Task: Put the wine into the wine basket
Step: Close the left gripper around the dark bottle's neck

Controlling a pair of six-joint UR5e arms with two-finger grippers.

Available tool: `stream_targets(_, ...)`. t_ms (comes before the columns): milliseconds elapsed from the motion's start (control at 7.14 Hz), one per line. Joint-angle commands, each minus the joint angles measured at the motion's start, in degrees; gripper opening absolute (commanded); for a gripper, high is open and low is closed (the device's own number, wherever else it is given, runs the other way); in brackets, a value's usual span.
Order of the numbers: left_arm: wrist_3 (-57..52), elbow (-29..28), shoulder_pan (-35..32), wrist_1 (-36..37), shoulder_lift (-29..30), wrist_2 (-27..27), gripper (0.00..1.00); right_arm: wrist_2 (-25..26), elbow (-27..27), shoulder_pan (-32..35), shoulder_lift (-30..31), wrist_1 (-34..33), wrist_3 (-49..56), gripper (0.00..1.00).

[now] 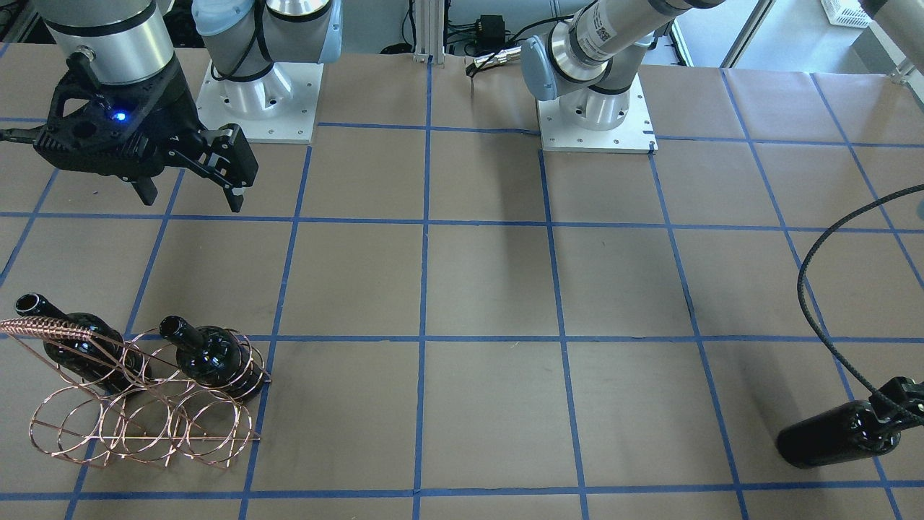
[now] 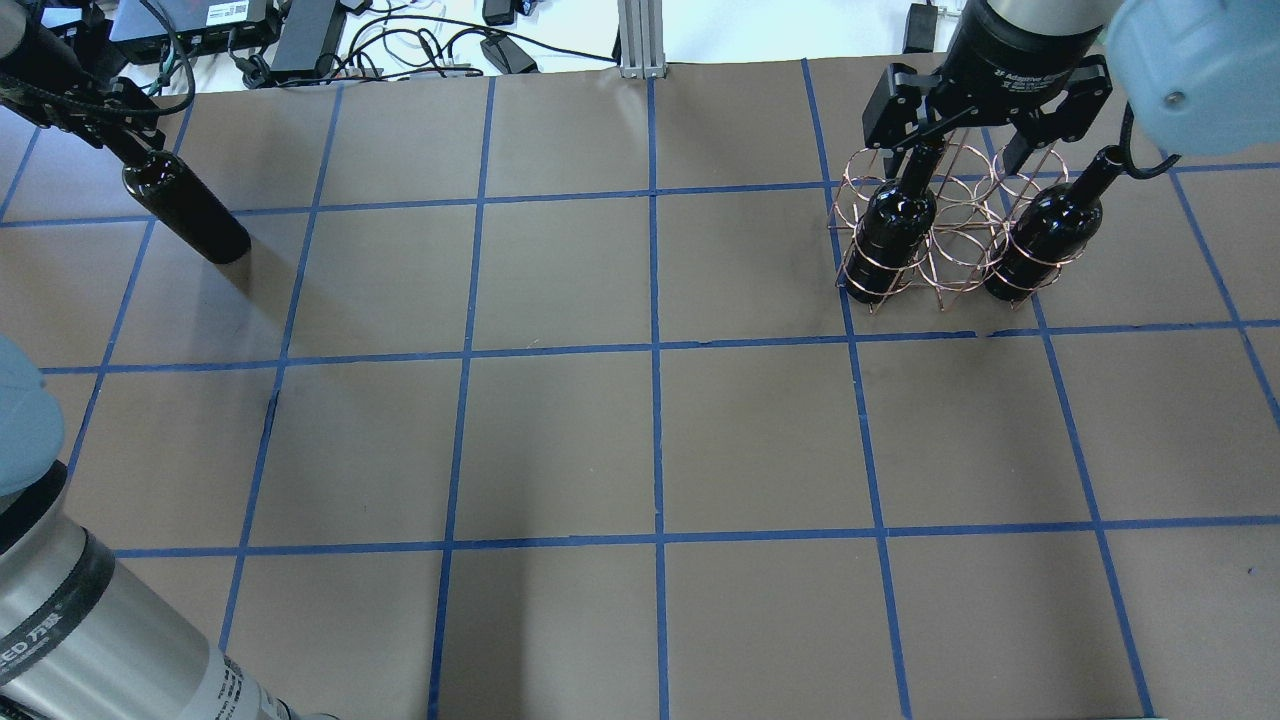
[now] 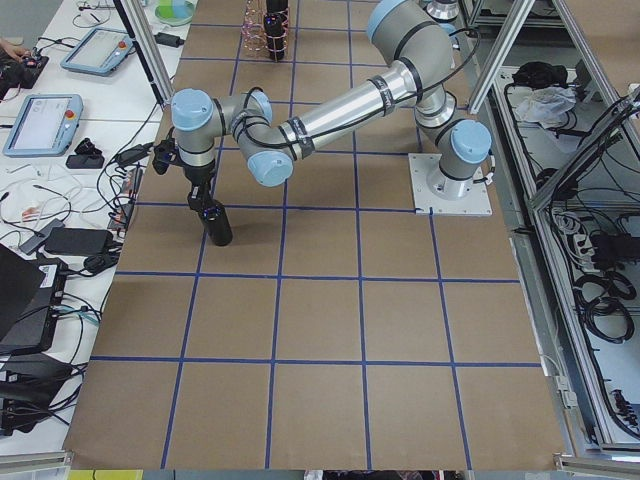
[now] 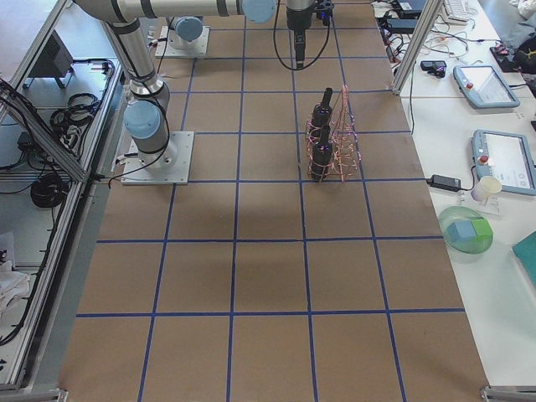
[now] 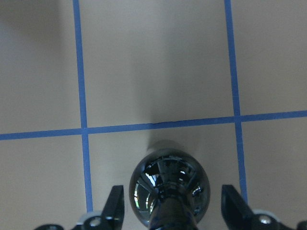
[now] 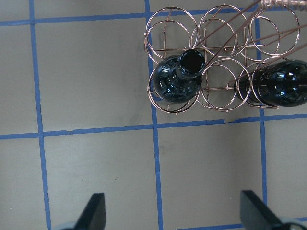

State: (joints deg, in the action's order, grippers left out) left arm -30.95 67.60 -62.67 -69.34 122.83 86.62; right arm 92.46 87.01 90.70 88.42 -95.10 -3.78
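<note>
Left wrist view: the left claw (image 5: pixel 175 208) is standing open astride the neck of the wine (image 5: pixel 169 184). Its fingers (image 5: pixel 116 206) are showing clear gaps on both sides, so nothing is gripping yet. The bottle is standing upright on the counter (image 5: pixel 153 72). If the claw is closing off-centre or too high on that glossy neck, the bottle is likely to be tipping or sliding out on the lift.

Right wrist view: the right claw (image 6: pixel 175 213) is hanging wide open and empty above the wine basket (image 6: pixel 204 48). Two seated bottles (image 6: pixel 176 82) are filling the outer rings of one row. The free ring (image 6: pixel 218 87) between them is looking tight, so a bottle coming in tilted is risking a knock on glass or a snag on wire.

Overhead view: the wine is sitting at the counter's far left, well apart from the basket at the far right. A long carry is waiting, and the right arm (image 2: pixel 1185 65) is occupying the air over the basket, inviting a collision.

Front-facing view: the coiled handle (image 1: pixel 45 328) is slanting up beside the rings, narrowing the approach. The thin frame is looking light, and a sideways push could be shifting or toppling it.

Side views: the wine is standing near the counter's edge, where a clumsy nudge is risking a fall.
</note>
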Motion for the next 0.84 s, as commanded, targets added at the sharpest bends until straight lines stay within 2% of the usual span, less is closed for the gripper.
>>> stream_targets(0, 0.4, 0.0, 0.0, 0.3, 0.0, -0.1, 0.67, 0.0, 0.0, 0.0, 0.0, 0.0, 0.0, 1.0)
stream_targets(420, 0.3, 0.0, 0.0, 0.4, -0.1, -0.2, 0.55, 0.0, 0.0, 0.0, 0.0, -0.1, 0.0, 1.0)
stream_targets(561, 0.2, 0.0, 0.0, 0.4, -0.1, -0.2, 0.55, 0.0, 0.0, 0.0, 0.0, -0.1, 0.0, 1.0)
stream_targets(701, 0.2, 0.0, 0.2, 0.4, -0.1, -0.2, 0.48, 0.0, 0.0, 0.0, 0.0, -0.1, 0.0, 1.0)
